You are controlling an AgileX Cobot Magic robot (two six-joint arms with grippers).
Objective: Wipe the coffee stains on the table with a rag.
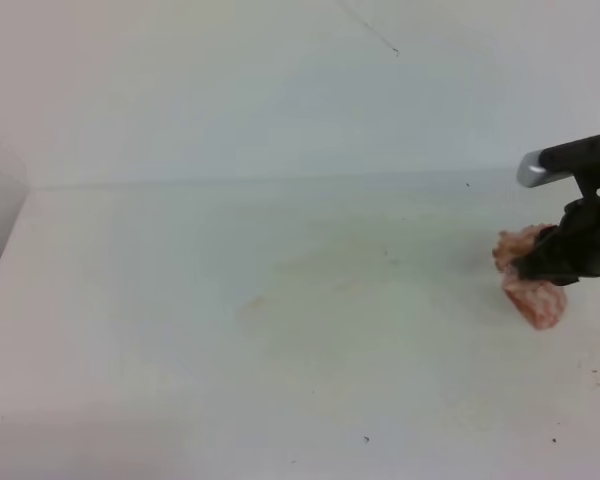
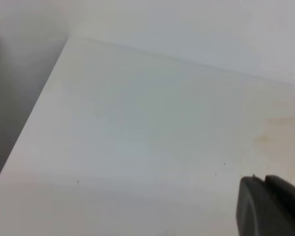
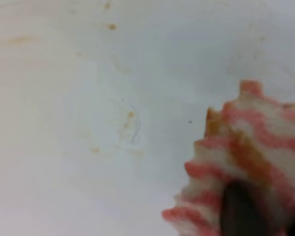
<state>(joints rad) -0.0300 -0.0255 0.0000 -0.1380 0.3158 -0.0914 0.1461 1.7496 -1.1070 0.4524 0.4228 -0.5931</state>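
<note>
On the left, the left gripper (image 2: pixel 270 206) showed only as a dark corner at the bottom edge of its own wrist view, hanging above bare white desk (image 1: pixel 130 300); whether it was spread or pressed together could not be told. It did not appear in the high view at all.

Toward the middle of the desk, the coffee stains (image 1: pixel 320 285) lay as a faint tan wash with a slightly darker smudge at its left end. The right wrist view showed the same area as thin streaks and a few small brown dots.

On the right, well apart from that residue, the right gripper (image 1: pixel 565 255) sat over the rag (image 1: pixel 530 280), a bunched pink-and-white striped cloth already browned in its folds. A dark fingertip was pressed into the cloth, but whether the jaws pinched it or stood slack around it could not be told.

The likely trouble was grip: if the hold was loose, the rag could slip out mid-stroke. A soiled rag might also smear the tan film wider instead of lifting it.
</note>
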